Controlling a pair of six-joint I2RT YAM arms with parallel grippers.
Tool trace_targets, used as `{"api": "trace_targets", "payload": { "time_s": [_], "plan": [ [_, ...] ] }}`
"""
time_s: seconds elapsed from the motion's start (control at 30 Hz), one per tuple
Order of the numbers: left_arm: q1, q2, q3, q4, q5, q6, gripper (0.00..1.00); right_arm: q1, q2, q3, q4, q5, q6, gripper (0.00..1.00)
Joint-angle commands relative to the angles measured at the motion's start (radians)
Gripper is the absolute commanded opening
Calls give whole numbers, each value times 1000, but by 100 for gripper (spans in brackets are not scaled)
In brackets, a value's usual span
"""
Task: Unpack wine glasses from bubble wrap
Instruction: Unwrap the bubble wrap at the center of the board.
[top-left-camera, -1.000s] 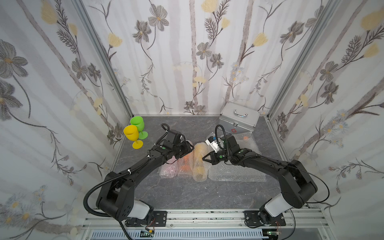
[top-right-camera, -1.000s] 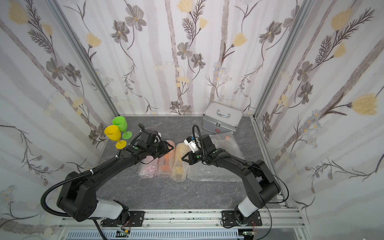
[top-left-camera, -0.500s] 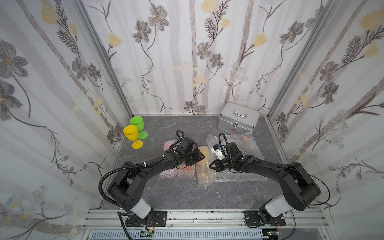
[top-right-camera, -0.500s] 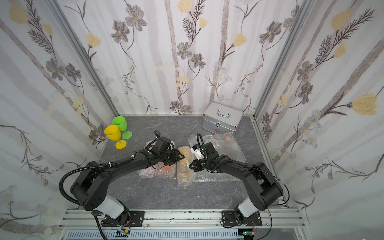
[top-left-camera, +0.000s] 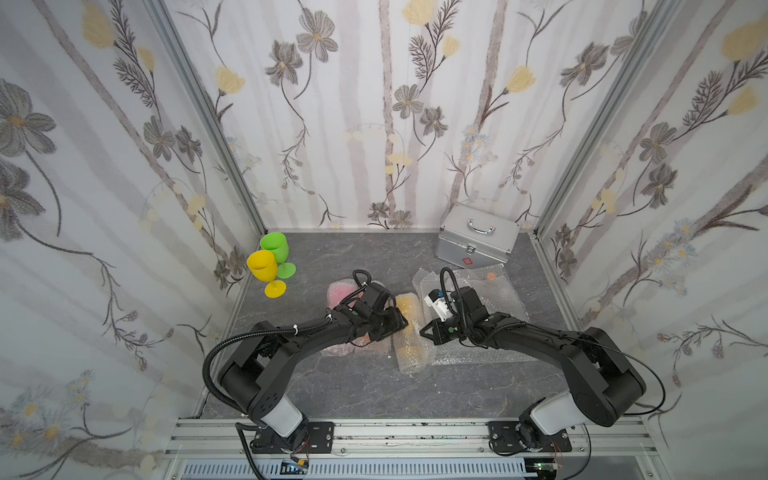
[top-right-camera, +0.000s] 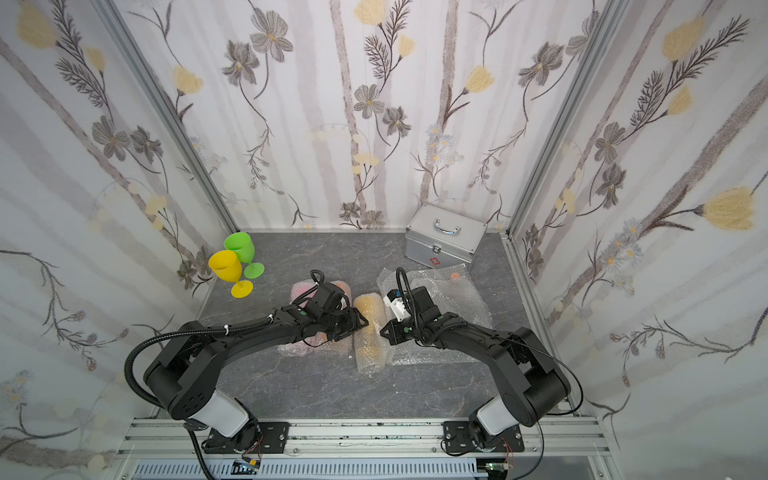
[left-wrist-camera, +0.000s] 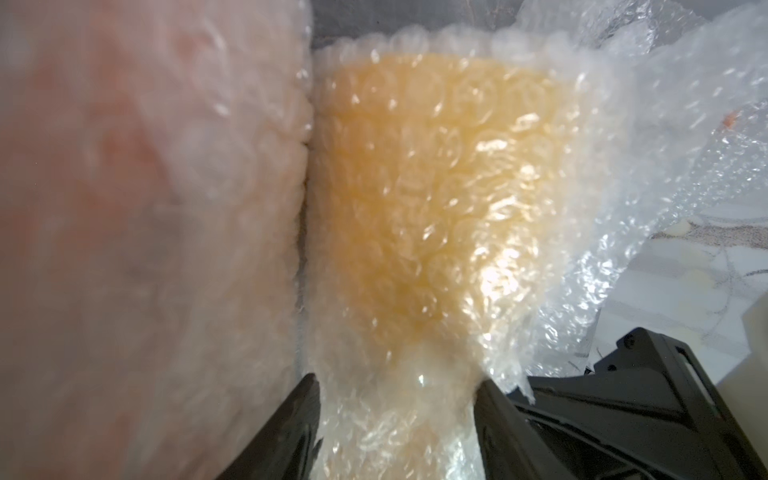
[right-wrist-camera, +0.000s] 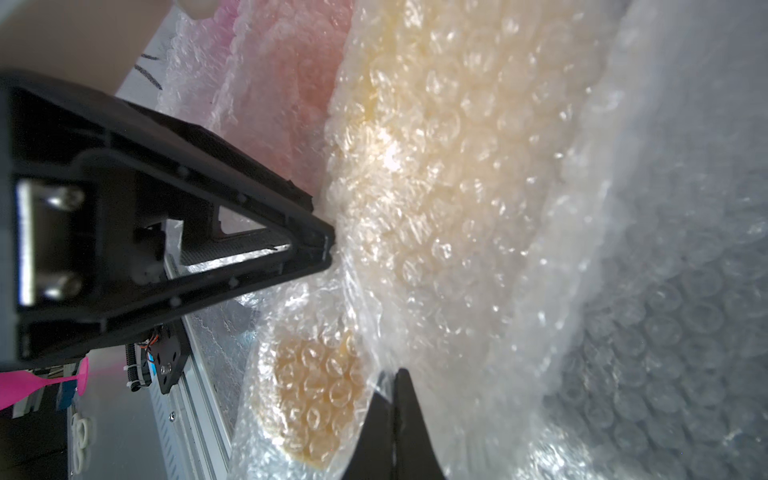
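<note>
1. Item: green goblet (top-left-camera: 275, 248) and yellow goblet (top-left-camera: 262, 266). Both are unwrapped and upright, just beside each other in the far left corner of the grey table (top-left-camera: 357, 386).
2. Item: amber-yellow roll (top-left-camera: 409, 332). This is a goblet lying inside bubble wrap at mid-table, between the two grippers. Its bowl end points to the back wall and its round foot to the front rail.
3. Item: orange roll (left-wrist-camera: 145, 187). It is wrapped and lies alongside the amber-yellow roll, touching it. In both top views it is largely hidden under the left arm.
4. Item: pink roll (top-left-camera: 341, 293). It is wrapped and lies on the orange roll's other side, toward the left wall.
5. Item: loose bubble wrap sheets (top-left-camera: 498, 303). They are spread flat and crinkled under the right arm, reaching from the amber-yellow roll to the silver case (top-left-camera: 478, 241).
6. Item: the silver case. It is closed, handle up, in the back right corner.
7. Item: left gripper (left-wrist-camera: 395, 399). The jaws are parted, one on each side of the amber-yellow roll's narrow waist, and the wrap touches both fingers (left-wrist-camera: 305, 419).
8. Item: right gripper (right-wrist-camera: 392, 374). It is clenched, with its tips against the loose outer wrap near the roll's foot. Whether any film is pinched between them cannot be told.
</note>
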Motion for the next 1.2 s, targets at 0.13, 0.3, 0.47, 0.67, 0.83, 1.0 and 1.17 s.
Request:
{"api": "trace_targets", "payload": {
  "time_s": [0.13,0.3,0.47,0.67,0.83,1.0,1.17],
  "plan": [
    [-1,44,-15,93,37,-35,57,2,-31,7,14,9,5,10],
    [-1,34,-15,83,24,-27,48,1,-66,20,-24,59,-18,17],
    [-2,22,-9,82,14,-25,37,24,-112,102,-114,203,-70,25],
    [-10,20,15,76,14,-15,26,94,-115,165,-123,325,-107,36],
    [-16,8,33,50,-2,-2,22,110,-45,203,-113,386,-108,37],
    [-19,-5,40,46,-5,3,21,131,8,226,-101,401,-112,41],
    [-20,-5,48,42,-7,5,20,146,36,238,-110,410,-113,41]
  ]
}}
